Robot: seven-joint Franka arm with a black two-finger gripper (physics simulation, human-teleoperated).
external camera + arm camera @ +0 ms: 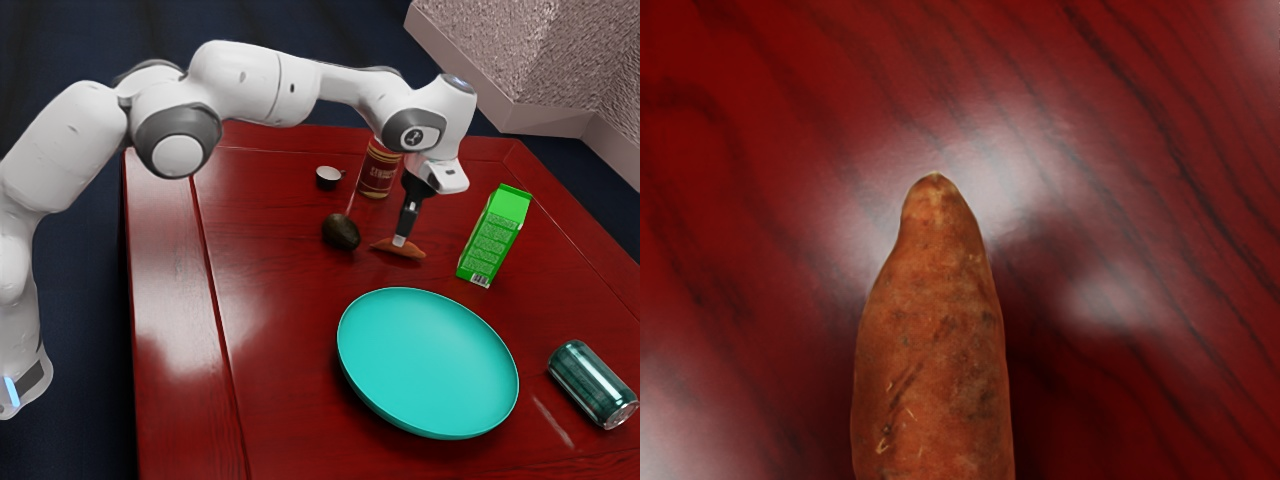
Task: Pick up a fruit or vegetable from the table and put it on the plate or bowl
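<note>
Arm (250,85) comes in from the exterior view's left and bends down over the middle of the red wooden table (270,330). Gripper (403,238) points straight down, tip right at the top of the sweet potato (412,251). It is seen edge-on from this side, so open or closed on it: cannot tell.

Sweet potato lies lengthwise on the table, just beyond the far rim of the teal plate (428,360), not on it. In the wrist view the sweet potato (932,350) sits directly under the hand, orange-brown skin with dark scuffs, pointed end away from the camera, glossy table (1140,150) around it.

Avocado (341,232), dark, sits on the table just beside the sweet potato on the exterior view's left, apart from it. Green carton (493,236) stands upright near the gripper on the exterior view's right. Brown bottle (377,172) stands upright behind the gripper, a small dark cup (329,177) near it on the exterior view's left. Green can (592,384) lies on its side near the plate, on the exterior view's right, near the table edge. Plate holds nothing.
</note>
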